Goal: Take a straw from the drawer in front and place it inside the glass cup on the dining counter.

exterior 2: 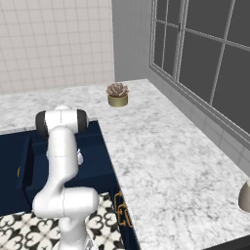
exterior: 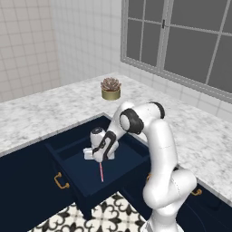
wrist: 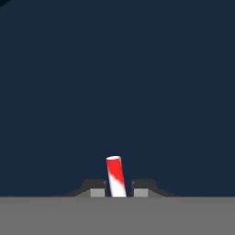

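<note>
The navy drawer (exterior: 68, 181) stands pulled out below the marble worktop, and my arm reaches down into it. In the left base view the gripper (exterior: 100, 160) is low inside the drawer, with the thin pink-red straw (exterior: 101, 172) sticking out below it toward the drawer front. The hand view has the red-and-white straw (wrist: 115, 173) between the two dark fingertips of the gripper (wrist: 118, 192), over the dark blue drawer floor. In the right base view my own arm covers the hand inside the drawer (exterior 2: 53, 168). The glass cup and the dining counter are out of view.
A potted succulent (exterior: 110, 88) sits on the marble worktop (exterior: 54, 108) behind the drawer, under a large window (exterior: 181, 41). Navy cabinet fronts with brass handles (exterior: 60, 181) flank the drawer. A beige rounded object (exterior 2: 245, 196) is cut off at the worktop's right edge.
</note>
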{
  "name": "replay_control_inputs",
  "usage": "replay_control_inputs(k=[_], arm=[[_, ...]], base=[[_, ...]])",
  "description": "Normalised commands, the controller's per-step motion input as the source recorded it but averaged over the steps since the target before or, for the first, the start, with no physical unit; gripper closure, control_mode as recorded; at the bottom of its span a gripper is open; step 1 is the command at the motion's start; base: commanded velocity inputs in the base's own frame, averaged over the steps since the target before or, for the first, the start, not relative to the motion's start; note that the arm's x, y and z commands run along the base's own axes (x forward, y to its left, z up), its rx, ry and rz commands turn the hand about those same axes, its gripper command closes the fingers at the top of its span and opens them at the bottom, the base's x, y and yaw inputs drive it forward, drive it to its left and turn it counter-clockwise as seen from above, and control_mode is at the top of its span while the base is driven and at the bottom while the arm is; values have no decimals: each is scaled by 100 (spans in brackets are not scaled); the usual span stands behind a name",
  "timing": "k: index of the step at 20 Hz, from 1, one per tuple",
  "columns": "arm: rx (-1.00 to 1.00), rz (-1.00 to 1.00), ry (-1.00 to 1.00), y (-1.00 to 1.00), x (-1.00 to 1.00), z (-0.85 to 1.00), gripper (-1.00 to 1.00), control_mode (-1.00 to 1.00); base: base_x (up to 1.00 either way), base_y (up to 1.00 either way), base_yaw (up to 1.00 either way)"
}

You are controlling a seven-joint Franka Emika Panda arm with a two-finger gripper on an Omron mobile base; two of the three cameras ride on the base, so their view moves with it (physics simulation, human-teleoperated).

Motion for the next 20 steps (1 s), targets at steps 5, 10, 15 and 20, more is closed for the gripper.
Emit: replay_control_inputs(k=[5, 10, 15, 20], arm=[[2, 0, -33, -24, -68, 61, 100, -100], [13, 0, -51, -49, -58, 100, 100, -100], [24, 0, -33, -11, -3, 100, 100, -100], [21, 0, -26, 0, 12, 100, 100, -100]], base=[[0, 0, 0], [0, 0, 0], [0, 0, 0], [0, 0, 0]])
